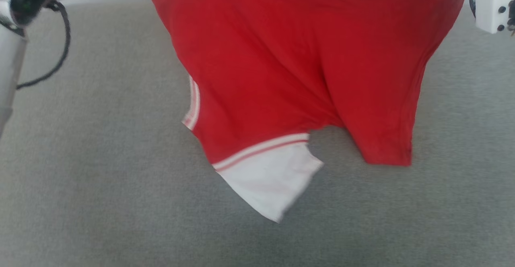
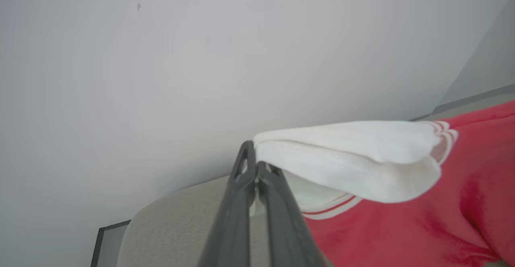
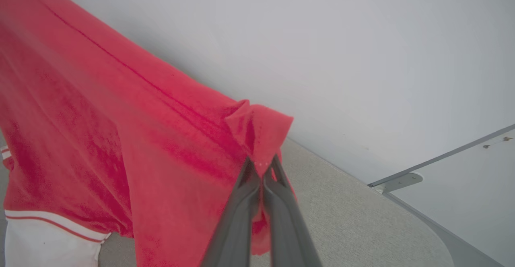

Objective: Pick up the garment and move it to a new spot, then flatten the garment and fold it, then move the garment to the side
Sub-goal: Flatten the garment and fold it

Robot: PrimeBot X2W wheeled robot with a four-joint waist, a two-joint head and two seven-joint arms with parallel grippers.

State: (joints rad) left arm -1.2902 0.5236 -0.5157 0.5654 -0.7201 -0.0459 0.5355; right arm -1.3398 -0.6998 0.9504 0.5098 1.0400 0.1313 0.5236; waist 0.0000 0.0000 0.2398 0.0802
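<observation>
**Hanging Jersey Gripped at Both Ends**

Pinching the edge of a white sleeve (image 2: 354, 158), the left gripper (image 2: 254, 161) had its fingers closed tight at the lower middle of the left wrist frame. The garment (image 1: 281, 77) hung across the centre of the head frame over the grey table (image 1: 80, 186), with a second white sleeve (image 1: 273, 182) dangling lowest. The right gripper (image 3: 261, 165) was clamped on a red hem corner (image 3: 257, 130), at the lower centre of the right wrist frame.

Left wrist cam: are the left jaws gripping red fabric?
No: the left jaws are shut on the white sleeve of the jersey, beside its red body.
</observation>
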